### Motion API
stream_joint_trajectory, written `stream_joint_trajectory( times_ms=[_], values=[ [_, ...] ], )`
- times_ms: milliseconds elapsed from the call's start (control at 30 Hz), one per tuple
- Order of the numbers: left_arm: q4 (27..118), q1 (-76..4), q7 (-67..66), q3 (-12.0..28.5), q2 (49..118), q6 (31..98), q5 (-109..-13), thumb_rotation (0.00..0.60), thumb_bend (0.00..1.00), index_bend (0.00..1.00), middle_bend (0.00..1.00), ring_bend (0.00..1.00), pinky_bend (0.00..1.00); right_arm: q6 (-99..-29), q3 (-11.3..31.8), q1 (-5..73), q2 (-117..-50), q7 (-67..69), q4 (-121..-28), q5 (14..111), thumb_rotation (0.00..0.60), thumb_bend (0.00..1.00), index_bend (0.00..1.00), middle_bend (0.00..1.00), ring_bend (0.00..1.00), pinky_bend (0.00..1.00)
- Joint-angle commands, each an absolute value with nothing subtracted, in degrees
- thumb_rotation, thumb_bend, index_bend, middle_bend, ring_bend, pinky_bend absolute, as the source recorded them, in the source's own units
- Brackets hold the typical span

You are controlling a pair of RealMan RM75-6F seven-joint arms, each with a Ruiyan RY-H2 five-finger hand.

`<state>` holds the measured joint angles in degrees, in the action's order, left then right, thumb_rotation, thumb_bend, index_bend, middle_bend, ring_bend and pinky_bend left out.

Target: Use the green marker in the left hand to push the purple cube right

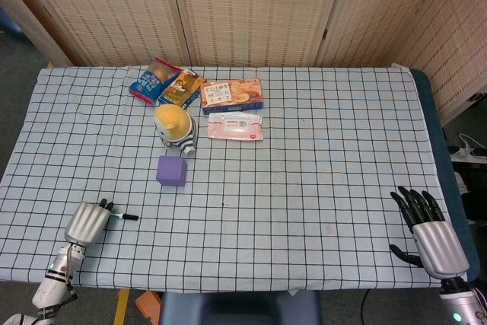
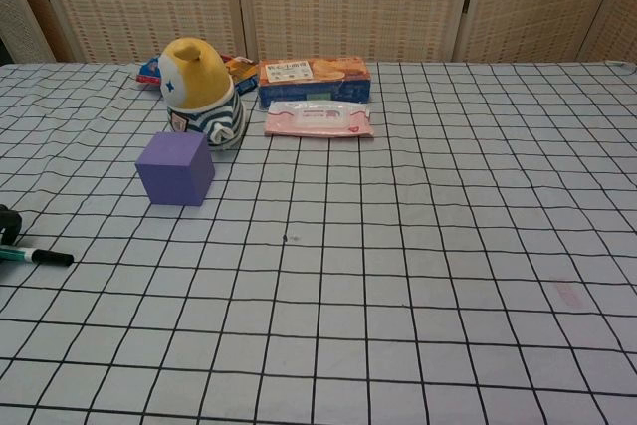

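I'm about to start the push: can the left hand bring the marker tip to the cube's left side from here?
Probably yes. The left hand holds the marker near the table's front left edge, and only bare cloth lies between it and the purple cube. The yellow toy sits behind the cube, out of the way.

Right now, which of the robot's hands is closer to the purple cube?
The left hand, holding the green marker, sits near the table's front left, just in front of the purple cube. The right hand rests open at the far front right corner.

A checked tablecloth (image 1: 319,180) covers the table, bearing a purple cube (image 1: 172,170), snack packets (image 1: 167,85) and a wipes pack (image 1: 235,126).
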<state>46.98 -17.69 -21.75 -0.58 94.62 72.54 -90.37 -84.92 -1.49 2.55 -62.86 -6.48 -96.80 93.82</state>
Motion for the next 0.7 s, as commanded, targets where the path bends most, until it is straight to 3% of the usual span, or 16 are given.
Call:
stream_joint_trajectory(
  times_ms=[33,167,367,533,700],
  values=[
    [46.75,-17.63,-22.00,-0.64,94.75,72.98,-90.35,0.600,0.47,0.52,0.53,0.96,1.00,-84.96,-1.52,2.53,-62.85,-6.49,-96.81,93.86,0.600,0.06,0.00,0.00,0.00,0.00],
    [45.80,-17.37,-21.78,-0.26,95.47,75.27,-90.51,0.600,0.50,0.60,0.61,0.97,1.00,-85.06,-1.59,2.49,-62.81,-6.44,-96.87,93.98,0.600,0.06,0.00,0.00,0.00,0.00],
    [41.63,-16.78,-16.29,0.98,97.87,83.38,-91.92,0.600,0.67,0.78,0.80,1.00,1.00,-85.06,-1.68,2.48,-62.77,-6.34,-96.87,94.10,0.600,0.06,0.00,0.00,0.00,0.00],
    [38.94,-17.95,-9.80,2.45,97.87,85.27,-91.63,0.600,0.69,0.81,0.83,1.00,1.00,-85.02,-1.68,2.51,-62.81,-6.40,-96.89,94.05,0.600,0.06,0.00,0.00,0.00,0.00],
    [38.04,-20.90,-6.15,3.82,96.94,81.67,-90.42,0.600,0.69,0.81,0.84,1.00,1.00,-84.56,-1.55,2.68,-63.09,-6.93,-96.92,93.64,0.600,0.06,0.00,0.00,0.00,0.00]
  ],
)
